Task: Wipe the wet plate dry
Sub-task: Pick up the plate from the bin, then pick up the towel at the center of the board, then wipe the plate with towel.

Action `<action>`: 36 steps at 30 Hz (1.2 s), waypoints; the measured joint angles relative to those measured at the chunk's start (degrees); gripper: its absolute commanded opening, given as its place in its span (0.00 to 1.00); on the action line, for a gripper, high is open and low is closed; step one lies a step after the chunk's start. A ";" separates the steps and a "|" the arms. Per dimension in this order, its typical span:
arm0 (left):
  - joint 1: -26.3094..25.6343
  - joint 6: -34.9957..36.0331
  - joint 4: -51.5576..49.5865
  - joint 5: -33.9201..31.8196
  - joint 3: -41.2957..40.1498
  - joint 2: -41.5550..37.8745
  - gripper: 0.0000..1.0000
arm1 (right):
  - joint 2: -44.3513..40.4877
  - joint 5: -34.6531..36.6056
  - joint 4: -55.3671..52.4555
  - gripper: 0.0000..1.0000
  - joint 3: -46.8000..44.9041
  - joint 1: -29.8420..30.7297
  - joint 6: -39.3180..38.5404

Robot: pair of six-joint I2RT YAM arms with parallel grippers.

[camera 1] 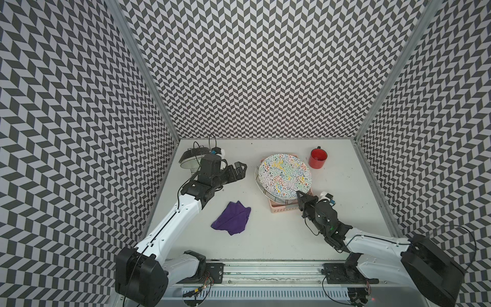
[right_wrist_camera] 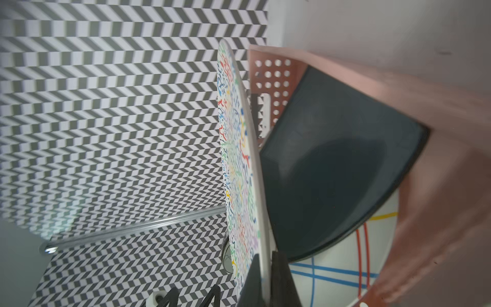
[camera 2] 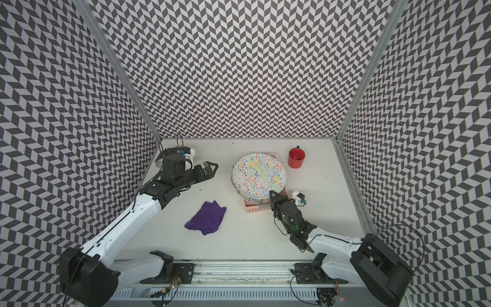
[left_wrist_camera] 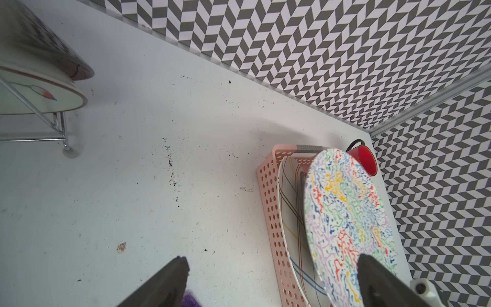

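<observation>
The plate is round with multicolour squiggles and stands tilted over the pink basket. My right gripper is shut on its near rim. In the right wrist view the two fingers pinch the plate's edge, with my right gripper closed around it. My left gripper hangs open to the left of the plate with nothing in it. In its wrist view the left gripper faces the plate. A purple cloth lies crumpled on the table.
The basket also holds a white plate with coloured lines and a dark plate. A red mug stands to the right of the basket. A wire dish rack with plates sits at the back left.
</observation>
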 measured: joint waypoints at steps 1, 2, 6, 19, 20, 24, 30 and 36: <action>0.00 0.09 -0.44 -0.39 0.00 -0.92 0.98 | -2.36 0.09 -0.02 0.00 0.00 -0.24 -2.51; 0.00 0.20 -0.94 -0.81 0.00 -1.90 0.97 | -5.11 -0.11 0.04 0.00 0.02 -0.81 -5.29; -0.81 -0.39 -3.72 -3.28 -0.87 -5.86 0.89 | -14.99 -2.49 -3.41 0.00 1.53 -4.13 -13.27; -16.87 -11.26 -16.59 -14.38 -18.01 2.32 0.79 | -28.59 -9.11 -48.22 0.00 21.14 -7.89 -31.67; -16.87 -11.93 -16.22 -14.43 -19.54 2.71 0.79 | -28.52 -9.31 -49.94 0.00 21.53 -7.89 -32.35; -17.14 -13.57 -11.26 -14.75 -22.99 6.10 0.57 | -28.15 -11.17 -54.99 0.00 22.08 -7.91 -35.10; -16.15 -12.72 -9.07 -14.47 -20.13 6.99 0.00 | -27.74 -14.73 -57.22 0.00 22.18 -7.91 -37.29; -14.71 -9.33 -11.06 -15.08 0.09 -8.76 0.00 | -27.87 -20.72 -55.36 0.00 21.97 -7.96 -35.65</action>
